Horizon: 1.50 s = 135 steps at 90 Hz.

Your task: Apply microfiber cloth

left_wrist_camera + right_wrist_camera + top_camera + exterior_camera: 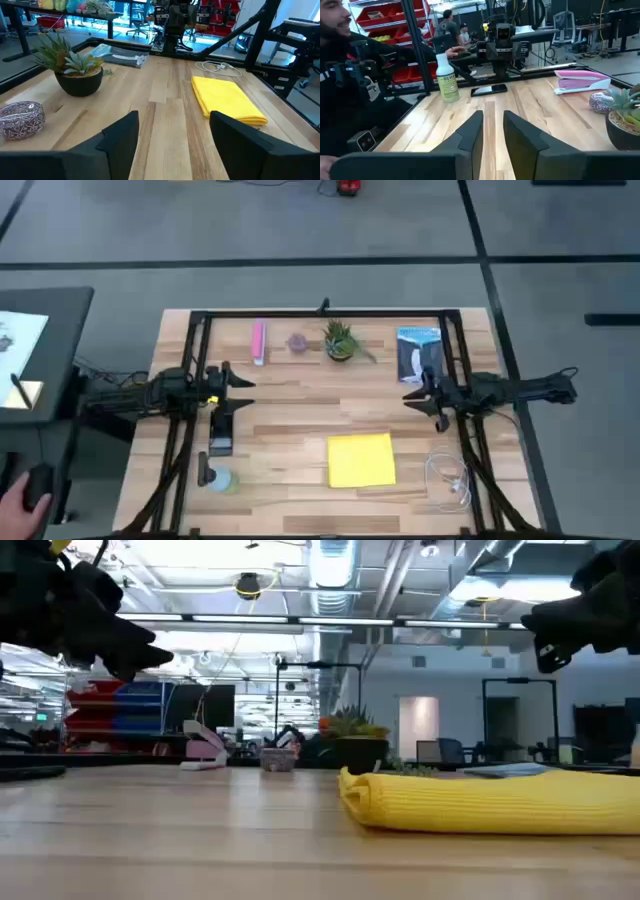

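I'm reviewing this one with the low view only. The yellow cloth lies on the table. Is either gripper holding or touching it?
Observer: No. The high view shows the microfiber cloth lying flat with neither arm over it.
Operator: Is the left one open?
Observer: Yes. In its wrist view the left gripper has its fingers wide apart and is empty.
Operator: And the right?
Observer: The right gripper shows only a narrow gap and is also empty.
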Available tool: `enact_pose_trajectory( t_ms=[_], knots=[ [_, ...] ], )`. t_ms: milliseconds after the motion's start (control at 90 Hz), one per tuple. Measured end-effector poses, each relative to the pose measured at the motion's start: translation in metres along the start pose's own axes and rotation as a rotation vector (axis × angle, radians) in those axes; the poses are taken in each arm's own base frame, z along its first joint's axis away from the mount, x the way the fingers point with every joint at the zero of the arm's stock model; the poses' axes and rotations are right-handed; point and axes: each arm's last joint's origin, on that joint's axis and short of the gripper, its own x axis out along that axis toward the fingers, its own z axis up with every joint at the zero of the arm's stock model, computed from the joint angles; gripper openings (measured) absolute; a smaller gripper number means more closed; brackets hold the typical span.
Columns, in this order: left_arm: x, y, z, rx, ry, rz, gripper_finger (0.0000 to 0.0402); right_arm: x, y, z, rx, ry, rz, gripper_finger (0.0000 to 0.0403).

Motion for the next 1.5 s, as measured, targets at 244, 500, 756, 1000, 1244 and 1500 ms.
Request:
enact_pose_trajectory(
  t_ms=[244, 500, 756, 1000, 1244, 1500],
  knots=[
    [0.000, 0.000, 0.000, 0.000, 0.000, 0.000, 0.0223, 0.000, 0.000, 0.000, 0.000, 0.000, 0.000, 0.0066],
    [0.000, 0.000, 0.000, 0.000, 0.000, 0.000, 0.0223, 0.000, 0.000, 0.000, 0.000, 0.000, 0.000, 0.0065],
    [0.000, 0.000, 0.000, 0.000, 0.000, 0.000, 0.0223, 0.000, 0.000, 0.000, 0.000, 0.000, 0.000, 0.0066],
    [0.000, 0.000, 0.000, 0.000, 0.000, 0.000, 0.0223, 0.000, 0.000, 0.000, 0.000, 0.000, 0.000, 0.0066],
    [0.000, 0.000, 0.000, 0.000, 0.000, 0.000, 0.0223, -0.003, 0.001, 0.026, 0.241, -0.285, -0.013, 0.0066],
    [0.000, 0.000, 0.000, 0.000, 0.000, -0.001, 0.0223, -0.011, 0.002, 0.056, 0.149, -0.556, 0.001, 0.0066]
  ],
)
